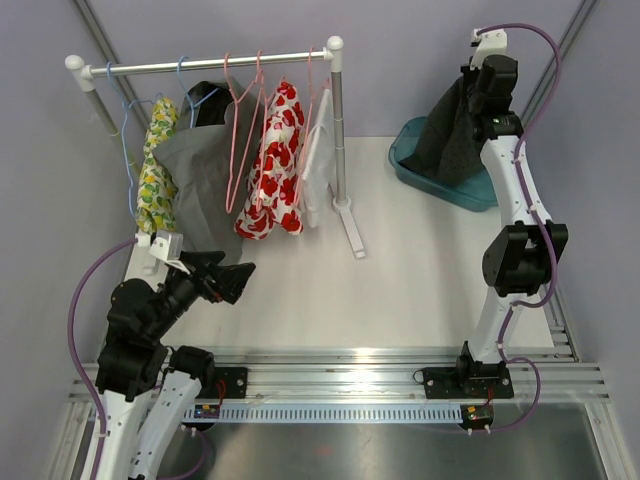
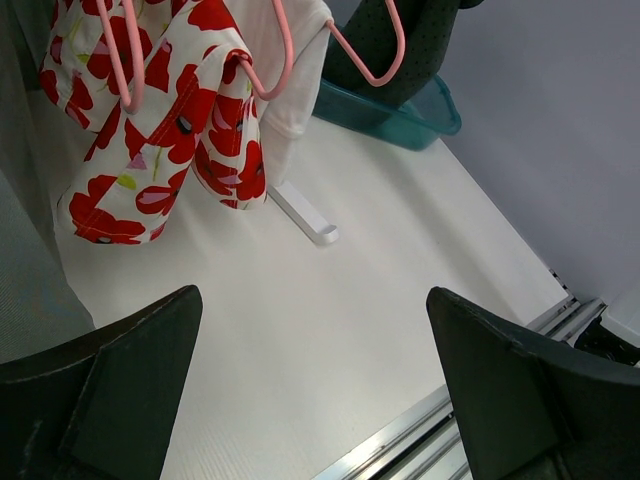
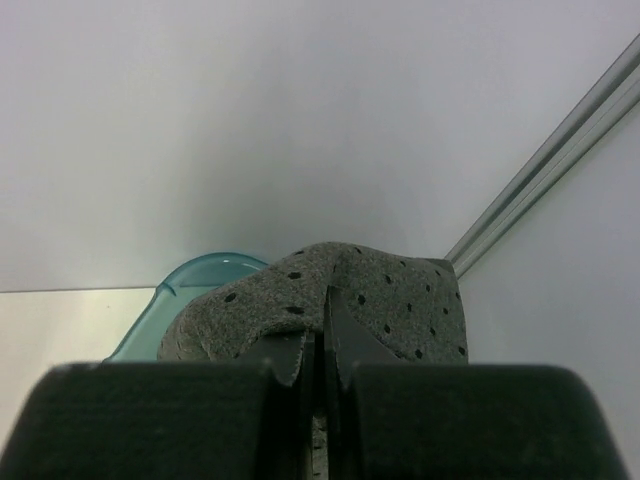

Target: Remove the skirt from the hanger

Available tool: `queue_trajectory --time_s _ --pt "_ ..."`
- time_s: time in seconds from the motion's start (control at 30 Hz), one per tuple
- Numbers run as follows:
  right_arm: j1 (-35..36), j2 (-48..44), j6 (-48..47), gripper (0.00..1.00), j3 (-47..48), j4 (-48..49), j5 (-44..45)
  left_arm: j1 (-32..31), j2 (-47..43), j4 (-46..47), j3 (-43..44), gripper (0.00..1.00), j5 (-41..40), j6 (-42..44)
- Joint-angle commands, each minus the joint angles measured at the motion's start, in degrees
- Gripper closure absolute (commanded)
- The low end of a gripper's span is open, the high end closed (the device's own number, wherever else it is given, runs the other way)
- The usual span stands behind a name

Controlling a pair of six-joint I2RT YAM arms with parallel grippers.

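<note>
The skirt [image 1: 448,135] is dark grey with black dots. My right gripper [image 1: 487,78] is shut on its top edge and holds it up, its lower part hanging into the teal bin [image 1: 482,195] at the back right. In the right wrist view the skirt [image 3: 400,300] is pinched between the closed fingers of the gripper [image 3: 322,345], with the bin [image 3: 195,278] behind. An empty pink hanger [image 1: 243,130] hangs on the rail. My left gripper [image 1: 232,280] is open and empty, high over the table in front of the rack; the left wrist view [image 2: 315,380] shows bare table between its fingers.
The clothes rack [image 1: 210,65] at the back left carries a lemon-print garment [image 1: 155,170], a grey garment [image 1: 200,175], a red floral garment [image 1: 275,165] and a white one [image 1: 318,160]. Its foot [image 1: 352,235] reaches onto the table. Metal rails run along the near edge.
</note>
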Motion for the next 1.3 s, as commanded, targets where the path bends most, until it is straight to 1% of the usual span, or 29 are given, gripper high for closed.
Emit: queue_trajectory --time_s 0.0,0.1,0.13,0.2,0.23,0.3,0.33,0.4,0.43,0.57,0.63,0.7,0.73,0.77,0.8,0.87,0.9,0.93,1.0,1.03,1.1,1.13,1.17,1.2,1.23,1.27 --pt "-0.5 -2.5 2.9 1.0 0.5 -0.4 2.2 0.2 -0.4 2.1 1.9 0.01 1.6 0.1" --pt "-0.9 -2.9 4.4 1.0 -4.5 -2.2 -0.4 0.2 -0.8 1.1 3.3 0.01 2.0 0.9" --pt "-3.3 -2.8 5.1 1.0 -5.7 -3.1 -1.8 0.2 -0.9 1.2 3.6 0.01 2.6 0.9" --pt "-4.7 -2.0 6.0 1.0 -8.1 -5.0 -3.8 0.2 -1.2 1.6 4.2 0.01 3.3 0.8" --pt "-6.6 -0.6 5.9 1.0 -8.4 -8.3 -8.0 0.2 -1.1 2.1 4.4 0.01 4.1 0.7" --pt "-8.2 0.8 5.4 1.0 -9.1 -11.6 -13.0 0.2 -1.1 3.3 5.0 0.01 5.1 0.2" --pt "-9.2 2.2 3.7 1.0 -9.5 -14.5 -19.1 0.2 -1.1 3.6 5.2 0.01 6.2 0.1" --pt "-11.2 3.7 1.6 1.0 -10.5 -17.0 -24.3 0.2 0.2 5.1 6.5 0.01 8.2 -0.3" --pt "-11.8 5.4 0.2 0.98 -10.6 -19.2 -28.0 0.2 0.7 5.5 7.2 0.01 8.9 -0.3" --pt "-13.3 10.5 -2.2 0.91 -8.5 -25.0 -33.4 0.2 5.3 6.7 11.6 0.01 10.8 1.1" --pt "-14.1 12.0 -2.9 0.84 -7.4 -27.8 -35.9 0.2 8.7 5.4 15.5 0.01 11.3 1.9" --pt "-15.2 11.5 -2.9 0.73 -6.8 -28.6 -37.6 0.1 13.6 4.4 18.3 0.02 11.8 2.5" --pt "-15.4 9.6 -2.4 0.67 -6.9 -28.5 -38.6 0.1 15.0 4.4 19.4 0.03 12.4 2.7" --pt "-15.8 8.2 -2.3 0.59 -7.7 -28.3 -39.0 0.1 17.5 4.4 21.4 0.03 12.2 2.8" --pt "-16.0 6.5 -2.5 0.47 -8.2 -28.1 -39.1 -0.1 18.7 4.5 22.3 0.03 12.1 3.0" --pt "-16.4 0.5 -2.7 0.34 -10.2 -27.5 -38.7 -0.5 22.3 4.6 24.7 0.04 11.1 3.4" --pt "-16.4 -1.6 -3.0 0.22 -11.0 -27.5 -38.3 -1.0 23.4 4.6 25.6 0.04 10.5 3.5" --pt "-16.4 -5.8 -3.7 0.16 -11.7 -27.8 -38.0 -2.7 24.8 4.5 26.4 0.05 8.6 3.8" --pt "-16.4 -9.9 -4.4 0.07 -15.0 -28.1 -37.6 -6.0 28.9 4.2 29.0 0.06 4.9 5.2" --pt "-16.4 -13.7 -5.1 0.05 -16.3 -28.8 -38.5 -10.5 30.4 3.8 30.0 0.06 -0.4 5.9" --pt "-16.3 -17.5 -5.8 0.04 -21.0 -29.8 -40.6 -16.0 33.9 2.6 34.5 0.06 -7.0 8.7" --pt "-16.4 -21.4 -7.4 0.04 -22.9 -31.2 -45.8 -20.5 37.6 2.2 36.5 0.07 -13.2 9.5" --pt "-16.4 -23.4 -8.0 0.04 -27.2 -31.7 -48.9 -22.2 40.0 1.6 38.4 0.1 -16.0 10.3" --pt "-16.4 -25.5 -8.6 0.04 -29.6 -32.3 -52.5 -23.0 42.2 0.5 40.3 0.12 -18.1 10.4" --pt "-16.3 -29.7 -10.0 0.04 -32.0 -33.4 -60.8 -23.7 46.9 -0.4 45.0 0.15 -22.3 10.2" --pt "-16.4 -31.9 -10.5 0.04 -37.0 -33.8 -65.1 -23.7 49.1 -1.3 47.1 0.19 -24.6 9.8"
